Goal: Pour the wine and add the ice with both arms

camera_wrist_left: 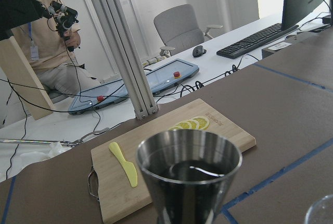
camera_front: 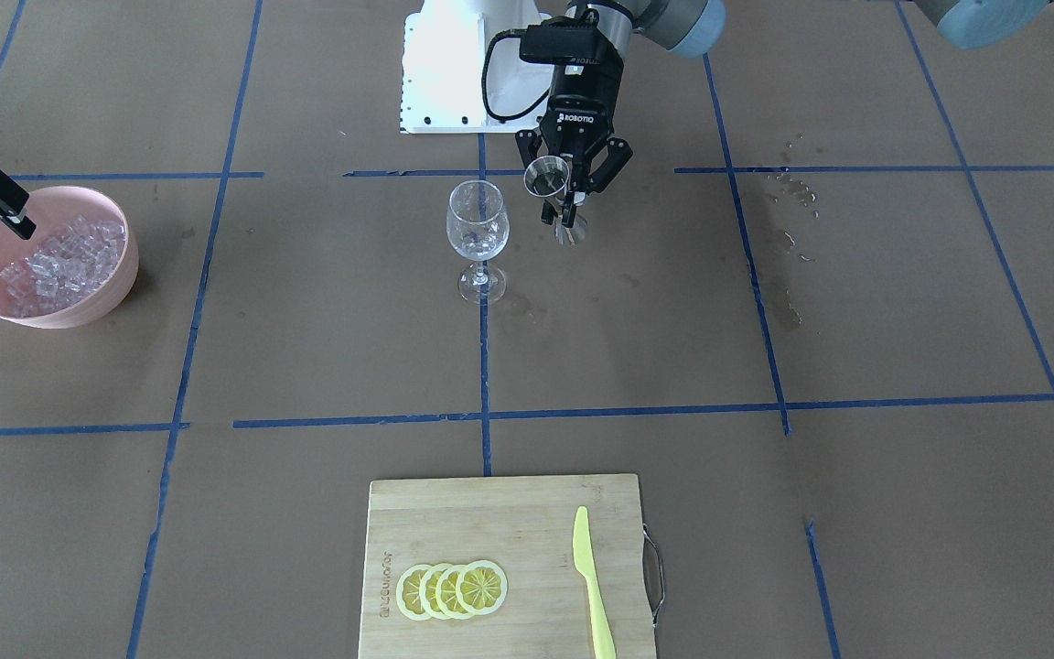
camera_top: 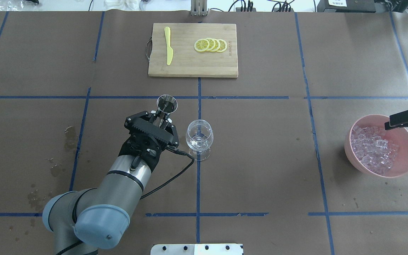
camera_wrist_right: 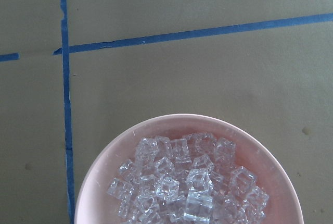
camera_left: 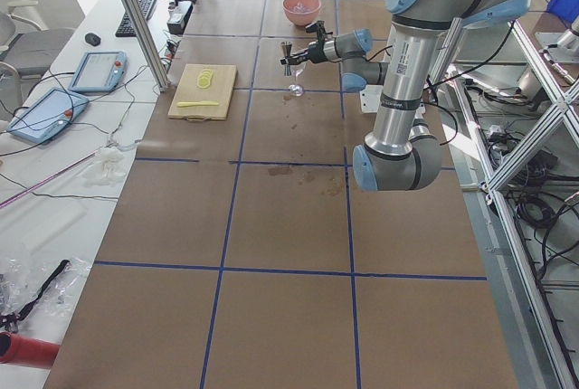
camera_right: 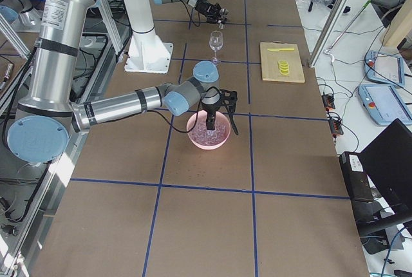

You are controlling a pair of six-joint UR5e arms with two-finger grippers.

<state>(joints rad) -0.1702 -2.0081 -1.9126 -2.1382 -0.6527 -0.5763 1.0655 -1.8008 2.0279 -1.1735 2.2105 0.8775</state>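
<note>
My left gripper [camera_front: 564, 216] is shut on the stem of a steel jigger [camera_front: 546, 177] and holds it upright above the table, just beside the wine glass [camera_front: 478, 229]. The jigger holds dark liquid in the left wrist view [camera_wrist_left: 190, 174]. The glass stands upright on the centre blue line [camera_top: 199, 136]. My right gripper [camera_right: 221, 129] is open, with one finger [camera_front: 4, 199] over the rim of the pink bowl [camera_front: 115, 286]. The bowl is full of clear ice cubes [camera_wrist_right: 187, 182]. The right gripper holds nothing that I can see.
A bamboo cutting board [camera_front: 509, 513] lies at the table's far edge with several lemon slices [camera_front: 452, 588] and a yellow plastic knife [camera_front: 593, 586]. Wet spots [camera_front: 788, 238] mark the paper on my left side. The white base [camera_front: 454, 64] stands behind the glass.
</note>
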